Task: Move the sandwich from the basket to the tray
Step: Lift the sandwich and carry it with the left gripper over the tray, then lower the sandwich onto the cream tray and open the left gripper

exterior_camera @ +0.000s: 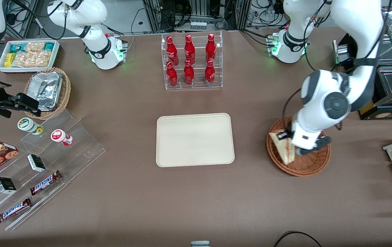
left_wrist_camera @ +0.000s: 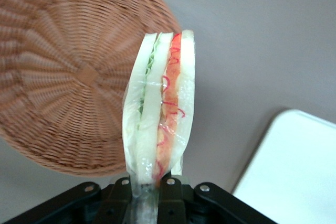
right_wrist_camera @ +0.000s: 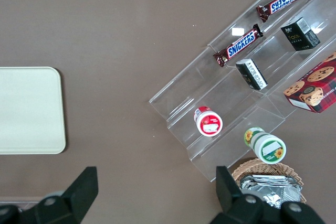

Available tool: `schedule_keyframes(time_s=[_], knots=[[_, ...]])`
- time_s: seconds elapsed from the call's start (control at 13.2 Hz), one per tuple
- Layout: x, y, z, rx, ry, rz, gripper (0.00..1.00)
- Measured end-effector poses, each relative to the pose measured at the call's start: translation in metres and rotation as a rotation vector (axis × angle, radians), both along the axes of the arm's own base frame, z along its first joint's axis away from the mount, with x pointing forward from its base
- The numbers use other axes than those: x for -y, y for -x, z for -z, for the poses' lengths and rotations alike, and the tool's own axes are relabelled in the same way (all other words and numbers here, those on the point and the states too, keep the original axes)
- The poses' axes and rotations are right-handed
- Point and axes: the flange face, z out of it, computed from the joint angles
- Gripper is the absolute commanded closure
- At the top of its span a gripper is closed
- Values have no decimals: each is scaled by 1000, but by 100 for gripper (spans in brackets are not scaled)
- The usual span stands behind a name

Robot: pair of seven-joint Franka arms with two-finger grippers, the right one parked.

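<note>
The gripper (left_wrist_camera: pixel 144 190) pinches the wrapped sandwich (left_wrist_camera: pixel 160 108) by one corner, lifted above the basket (exterior_camera: pixel 306 164); carrying it level and slowly toward the tray (exterior_camera: pixel 195 139) should prevent swinging.

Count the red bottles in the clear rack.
6 red bottles stand in the clear rack: three on the upper step, three on the lower step nearer the camera. None appears hidden. The gripper holds the sandwich above the basket edge.
</note>
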Motion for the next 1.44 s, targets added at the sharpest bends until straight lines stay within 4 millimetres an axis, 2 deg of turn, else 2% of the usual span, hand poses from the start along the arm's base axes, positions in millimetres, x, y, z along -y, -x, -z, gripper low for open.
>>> schedule_keyframes(time_s=[0.53,0.91,1.21,1.44], knots=[[171,27,32,-11,32,255,100],[271,50,59,-4,-17,300,100],[335,75,85,-5,-22,289,100],[352,78,98,-4,-79,274,100]])
